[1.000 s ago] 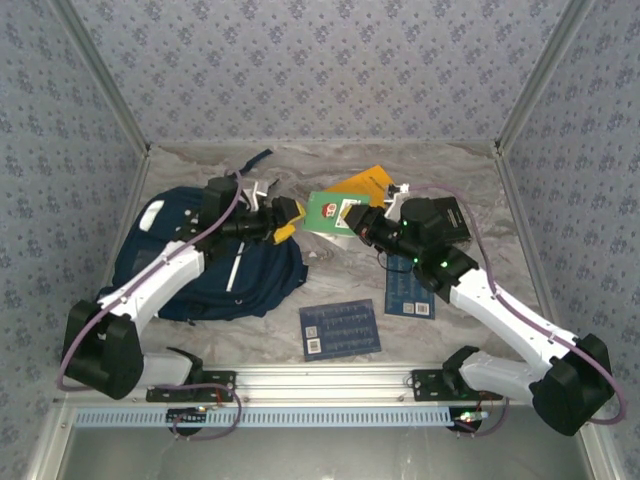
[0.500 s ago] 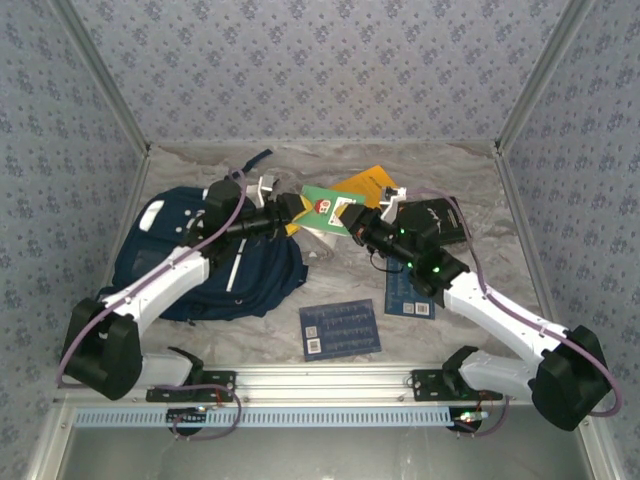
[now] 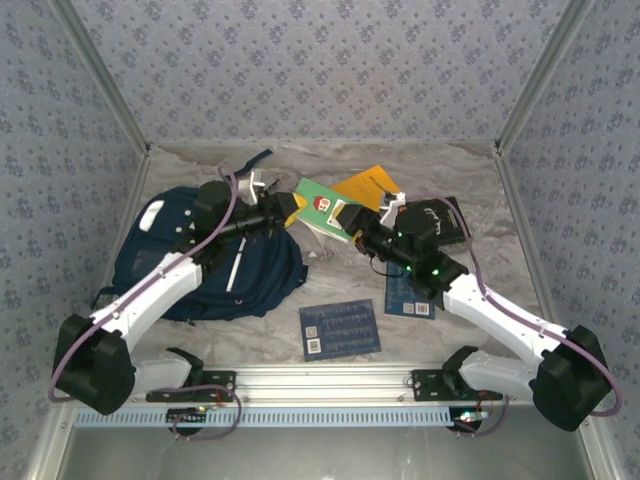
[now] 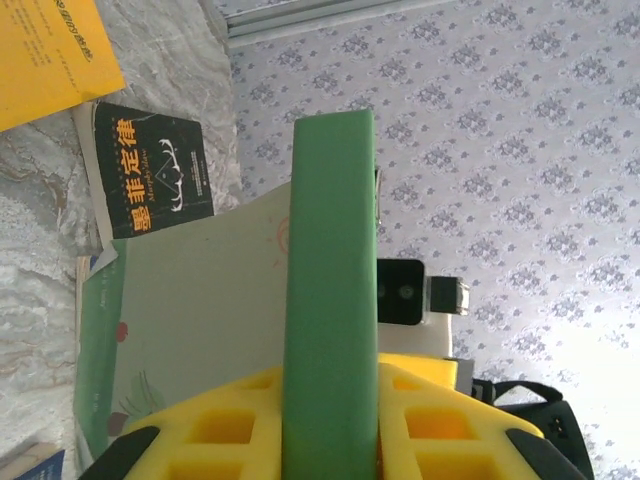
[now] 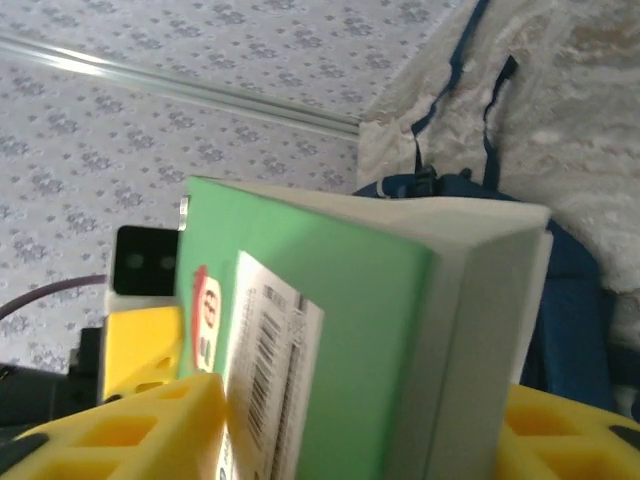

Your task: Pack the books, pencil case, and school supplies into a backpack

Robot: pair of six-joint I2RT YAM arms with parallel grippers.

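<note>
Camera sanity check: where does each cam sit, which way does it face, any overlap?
Top external: fixed above and behind the bases, looking down on the table; both arms show, left gripper and right gripper both at the green pack.
Left wrist: on the left arm, looking along its yellow fingers at the pack edge-on; black book beyond.
Right wrist: on the right arm, looking along its own fingers at the pack's face; backpack behind.
Shared: both wrist views hold the pack and part of the opposite gripper.
</note>
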